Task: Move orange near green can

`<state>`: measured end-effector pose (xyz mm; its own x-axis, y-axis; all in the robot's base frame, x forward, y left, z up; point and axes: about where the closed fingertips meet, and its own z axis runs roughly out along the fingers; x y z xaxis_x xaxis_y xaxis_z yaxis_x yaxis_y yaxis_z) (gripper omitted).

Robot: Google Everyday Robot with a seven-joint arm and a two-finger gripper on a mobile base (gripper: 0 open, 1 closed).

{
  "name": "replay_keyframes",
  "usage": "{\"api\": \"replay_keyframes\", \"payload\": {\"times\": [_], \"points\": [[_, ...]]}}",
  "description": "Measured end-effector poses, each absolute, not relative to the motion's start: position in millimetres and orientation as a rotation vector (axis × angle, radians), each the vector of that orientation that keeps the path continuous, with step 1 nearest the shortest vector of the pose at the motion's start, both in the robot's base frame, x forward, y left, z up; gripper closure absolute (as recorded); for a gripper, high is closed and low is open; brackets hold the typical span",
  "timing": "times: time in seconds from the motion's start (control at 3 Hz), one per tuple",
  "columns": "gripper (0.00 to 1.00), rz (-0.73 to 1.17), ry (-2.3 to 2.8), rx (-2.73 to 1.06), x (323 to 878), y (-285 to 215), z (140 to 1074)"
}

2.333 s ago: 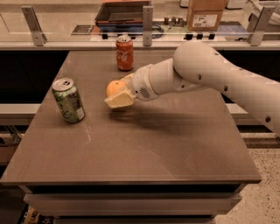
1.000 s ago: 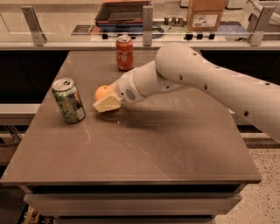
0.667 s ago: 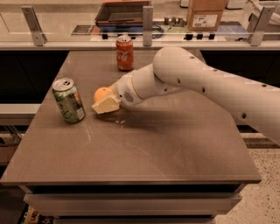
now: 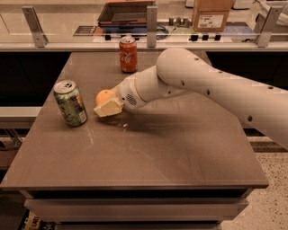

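Observation:
The orange [image 4: 104, 95] sits in my gripper [image 4: 106, 102], just right of the green can [image 4: 70, 103], with a small gap between them. The gripper is opening to let go of the orange low down, at about table height; whether the fruit touches the table I cannot tell. One cream fingertip [image 4: 109, 108] shows in front of and below the fruit; the other is hidden behind it. The green can stands upright on the left part of the brown table [image 4: 148, 152]. My white arm [image 4: 202, 85] reaches in from the right.
A red cola can [image 4: 128, 54] stands upright at the table's far edge, behind the gripper. A counter with a glass rail, a dark tray [image 4: 123, 12] and a cardboard box [image 4: 211, 14] runs behind the table.
My gripper has carried the orange leftward from the table's middle to beside the green can and lowered it slightly. Both cans have stayed put.

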<state>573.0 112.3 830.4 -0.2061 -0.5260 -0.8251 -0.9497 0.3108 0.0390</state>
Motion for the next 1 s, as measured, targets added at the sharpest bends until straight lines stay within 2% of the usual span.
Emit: {"api": "replay_keyframes", "payload": {"times": [0.33, 0.67, 1.0], "points": [[0.14, 0.741, 1.851, -1.318, 572.1, 114.1, 830.3], [0.0, 0.743, 1.849, -1.321, 571.1, 115.8, 830.1], [0.0, 0.743, 1.849, -1.321, 571.1, 115.8, 830.1]]}}
